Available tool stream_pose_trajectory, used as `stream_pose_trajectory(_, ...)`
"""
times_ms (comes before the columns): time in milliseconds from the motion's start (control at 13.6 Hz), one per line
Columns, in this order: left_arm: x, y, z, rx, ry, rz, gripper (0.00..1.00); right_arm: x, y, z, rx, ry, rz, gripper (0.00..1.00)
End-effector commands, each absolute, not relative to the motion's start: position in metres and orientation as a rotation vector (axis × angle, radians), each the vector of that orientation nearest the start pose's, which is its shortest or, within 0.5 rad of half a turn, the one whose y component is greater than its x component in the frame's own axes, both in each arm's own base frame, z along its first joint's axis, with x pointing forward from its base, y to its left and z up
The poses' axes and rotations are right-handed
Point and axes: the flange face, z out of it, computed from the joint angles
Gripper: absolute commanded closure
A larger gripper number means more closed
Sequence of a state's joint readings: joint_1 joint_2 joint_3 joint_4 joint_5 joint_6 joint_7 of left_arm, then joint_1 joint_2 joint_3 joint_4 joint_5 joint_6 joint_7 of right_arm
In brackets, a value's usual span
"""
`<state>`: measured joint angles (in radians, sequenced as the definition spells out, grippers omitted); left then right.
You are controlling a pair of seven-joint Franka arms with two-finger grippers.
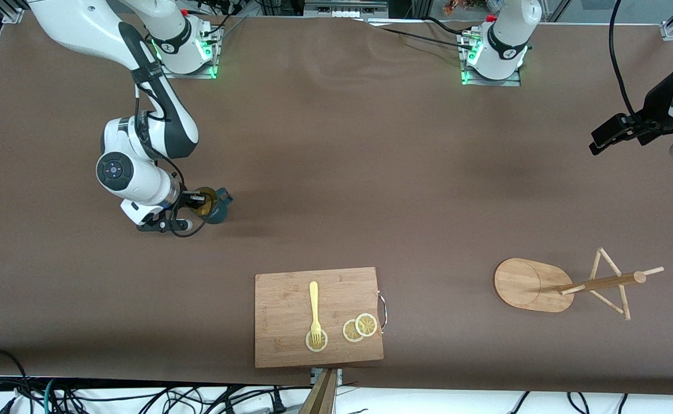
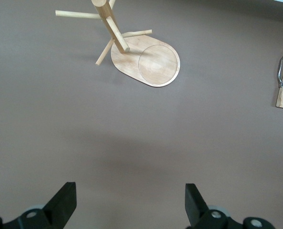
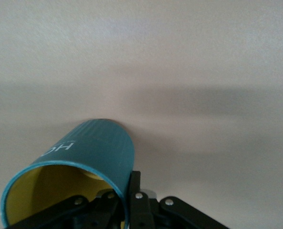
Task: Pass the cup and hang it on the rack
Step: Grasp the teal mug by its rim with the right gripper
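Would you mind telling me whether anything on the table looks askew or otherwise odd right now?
Nothing stands out. The cup sits upright in the right gripper's grip, the rack stands on its base, and the cutting board lies flat with its fork and lemon slices.

I see the cup (image 1: 214, 206) at the right arm's end of the table, a small dark teal mug with a yellowish inside and white letters on its wall. Its handle points toward the left arm's end. The right gripper (image 1: 198, 200) is clamped on its rim, one finger inside and one outside. The rack (image 1: 566, 283) stands near the left arm's end, nearer to the front camera than the cup and well apart from it. It is light bamboo: a flat oval base, a post at one end of it, thin pegs.
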<state>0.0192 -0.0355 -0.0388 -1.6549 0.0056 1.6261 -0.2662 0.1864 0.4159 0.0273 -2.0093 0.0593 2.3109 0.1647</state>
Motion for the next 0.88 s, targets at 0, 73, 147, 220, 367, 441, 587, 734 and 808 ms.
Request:
stream_pose_trajectory(0, 0.55, -0.009, 0.613, -3.108, -0.395, -0.026, 0.0, 0.587, 0.139, 0.252, -3.043, 0.097, 0.155, 1.0)
stream_pose_trajectory(73, 0.55, -0.009, 0.613, -3.109, -0.392, -0.026, 0.0, 0.591, 0.15, 0.26, -3.03, 0.096, 0.135, 1.0)
stream_pose_trajectory(147, 0.55, -0.009, 0.613, -3.109, -0.395, -0.026, 0.0, 0.592, 0.165, 0.267, -3.019, 0.144, 0.123, 1.0)
stream_pose_trajectory(220, 0.55, -0.009, 0.613, -3.109, -0.395, -0.028, 0.0, 0.591, 0.188, 0.273, -3.006, 0.225, 0.115, 1.0)
stream_pose_trajectory(367, 0.551, -0.008, 0.613, -3.107, -0.395, -0.029, 0.0, 0.588, 0.24, 0.274, -2.992, 0.348, 0.116, 1.0)
stream_pose_trajectory(441, 0.551, -0.008, 0.615, -3.108, -0.392, -0.033, 0.0, 0.584, 0.265, 0.276, -2.981, 0.417, 0.115, 1.0)
stream_pose_trajectory(587, 0.551, -0.008, 0.615, -3.107, -0.397, -0.033, 0.0, 0.578, 0.314, 0.276, -2.954, 0.54, 0.116, 1.0)
stream_pose_trajectory(734, 0.551, -0.007, 0.615, -3.106, -0.385, -0.034, 0.0, 0.567, 0.365, 0.268, -2.938, 0.628, 0.14, 1.0)
stream_pose_trajectory(808, 0.551, -0.006, 0.614, -3.104, -0.387, -0.032, 0.0, 0.56, 0.389, 0.265, -2.929, 0.674, 0.151, 1.0)
